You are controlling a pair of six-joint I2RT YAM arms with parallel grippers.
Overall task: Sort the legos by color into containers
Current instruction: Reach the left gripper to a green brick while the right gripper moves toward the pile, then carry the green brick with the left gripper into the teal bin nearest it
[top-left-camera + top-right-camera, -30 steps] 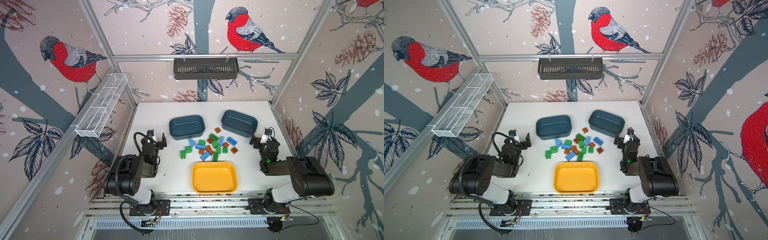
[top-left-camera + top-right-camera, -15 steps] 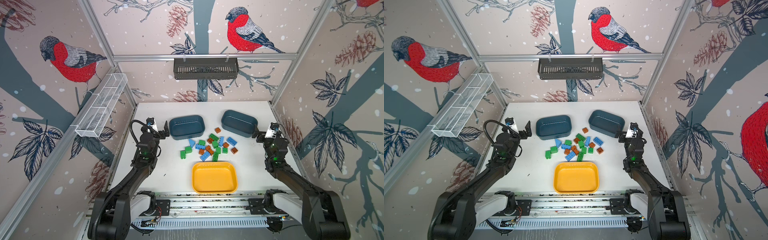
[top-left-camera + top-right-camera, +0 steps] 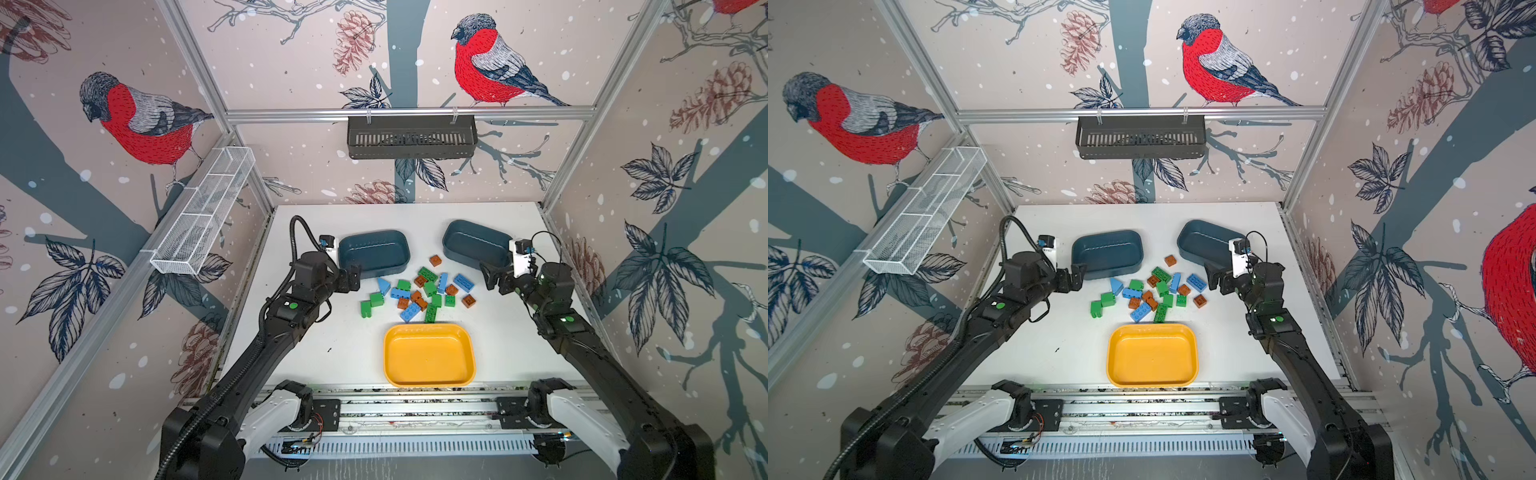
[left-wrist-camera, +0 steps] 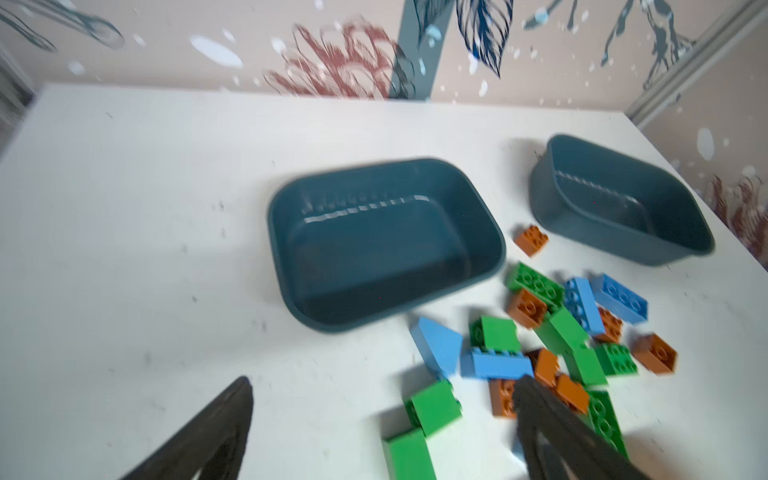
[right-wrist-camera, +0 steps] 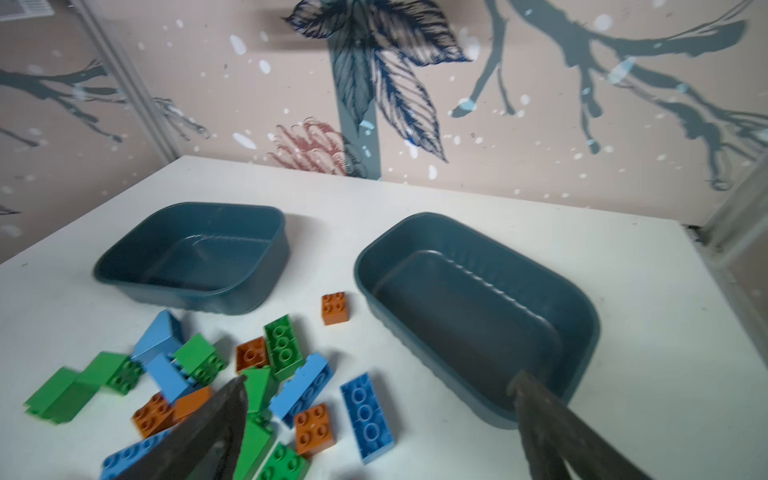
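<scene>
The legos [image 3: 417,291] lie in one loose heap on the table [image 3: 307,357], between one teal tub [image 3: 374,254], the other teal tub [image 3: 471,244] and the yellow tray [image 3: 428,353], all three empty. We judge the bricks light, rigid and slightly slick. They are best pinched across flat side walls, starting with strays like the lone brown brick [image 3: 435,260]. The left gripper [image 4: 384,380] and right gripper [image 5: 379,378] gape wide, holding nothing. A second ago both arms sat folded back; now they reach forward, and the heap is unshifted. The wrist views are blurred, so the targets are perhaps undecided.
</scene>
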